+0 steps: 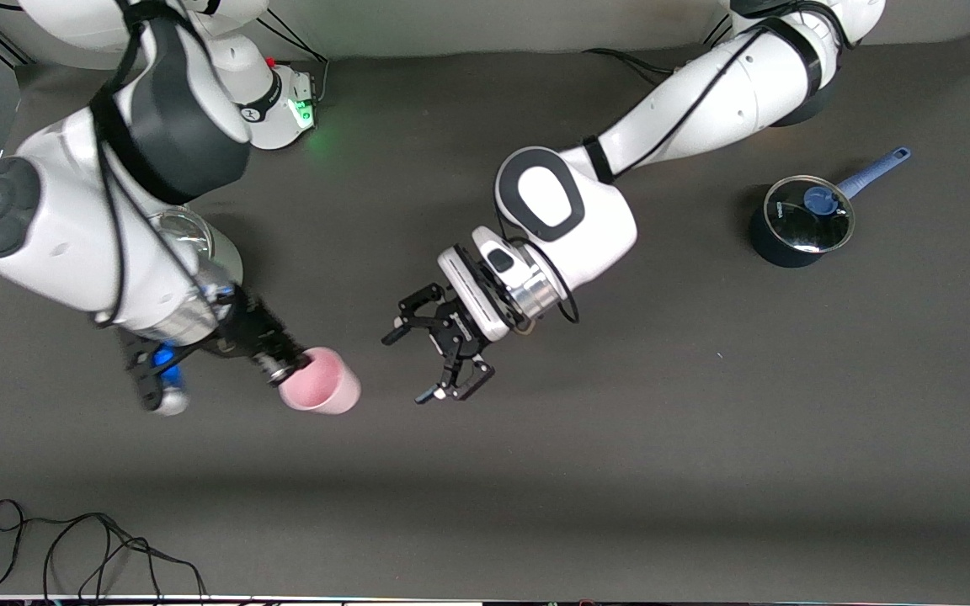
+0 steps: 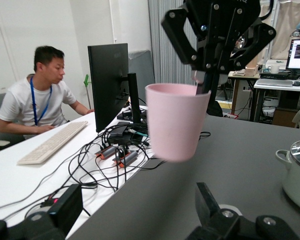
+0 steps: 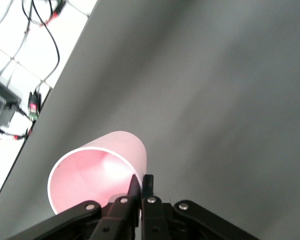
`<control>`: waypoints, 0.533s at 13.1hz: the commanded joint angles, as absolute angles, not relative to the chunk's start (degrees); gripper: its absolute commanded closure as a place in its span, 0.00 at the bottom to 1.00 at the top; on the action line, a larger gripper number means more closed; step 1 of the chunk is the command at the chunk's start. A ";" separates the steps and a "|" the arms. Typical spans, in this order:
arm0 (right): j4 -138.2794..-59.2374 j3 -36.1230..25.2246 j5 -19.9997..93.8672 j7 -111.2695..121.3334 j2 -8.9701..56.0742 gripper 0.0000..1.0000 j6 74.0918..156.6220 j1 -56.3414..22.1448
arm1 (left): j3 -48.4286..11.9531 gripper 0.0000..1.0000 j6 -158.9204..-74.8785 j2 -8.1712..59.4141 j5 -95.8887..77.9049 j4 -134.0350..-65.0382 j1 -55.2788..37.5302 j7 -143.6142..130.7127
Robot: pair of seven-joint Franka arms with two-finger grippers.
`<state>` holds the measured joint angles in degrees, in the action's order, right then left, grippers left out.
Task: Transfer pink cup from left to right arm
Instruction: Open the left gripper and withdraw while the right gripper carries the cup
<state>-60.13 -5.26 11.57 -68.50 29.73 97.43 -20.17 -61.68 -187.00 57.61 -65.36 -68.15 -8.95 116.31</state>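
Observation:
The pink cup (image 1: 322,383) hangs above the table, held by its rim. My right gripper (image 1: 290,367) is shut on that rim, one finger inside the cup and one outside; the right wrist view shows the pinch (image 3: 142,181) on the cup (image 3: 97,172). My left gripper (image 1: 407,369) is open and empty, a short way from the cup toward the left arm's end, its fingers pointing at it. The left wrist view shows the cup (image 2: 174,122) hanging from the right gripper (image 2: 202,82), apart from my own spread left gripper (image 2: 137,192).
A dark blue saucepan (image 1: 796,223) with a glass lid and a blue handle stands toward the left arm's end. A pale pot with a glass lid (image 1: 186,231) sits partly hidden under the right arm and also shows in the left wrist view (image 2: 297,175). A black cable (image 1: 72,547) lies at the table's near edge.

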 commanded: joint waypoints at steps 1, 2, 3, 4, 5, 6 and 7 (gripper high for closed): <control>-58.62 -5.54 9.06 -61.02 29.88 1.00 97.21 -15.40 | -61.52 0.00 -177.32 56.34 -60.40 -73.03 -1.52 115.66; -58.62 -5.45 7.31 -57.86 29.71 1.00 96.86 -13.73 | -61.52 0.00 -173.01 56.16 -58.29 -73.99 1.12 115.66; -58.88 -5.45 5.38 -53.92 29.71 1.00 96.68 -12.58 | -61.52 0.00 -168.27 55.81 -56.27 -75.13 4.19 115.66; -59.15 -5.54 3.88 -48.92 29.62 1.00 96.59 -11.18 | -61.52 0.00 -163.44 55.20 -55.12 -76.19 7.26 115.66; -59.59 -5.62 3.61 -43.47 29.18 1.00 96.07 -9.34 | -61.44 0.00 -158.78 54.67 -53.98 -77.25 10.08 115.58; -59.94 -5.62 3.60 -38.02 28.83 1.00 95.02 -7.23 | -61.44 0.00 -154.03 54.06 -51.79 -78.30 13.15 115.40; -60.03 -5.62 3.60 -33.01 28.57 1.00 94.23 -4.86 | -61.44 0.00 -149.03 53.88 -48.72 -79.09 16.40 115.14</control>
<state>-59.84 -5.94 4.81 -41.58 29.65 96.03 -8.10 -61.33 -155.54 57.07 -52.20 -74.23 10.65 116.28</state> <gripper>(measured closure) 0.969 0.000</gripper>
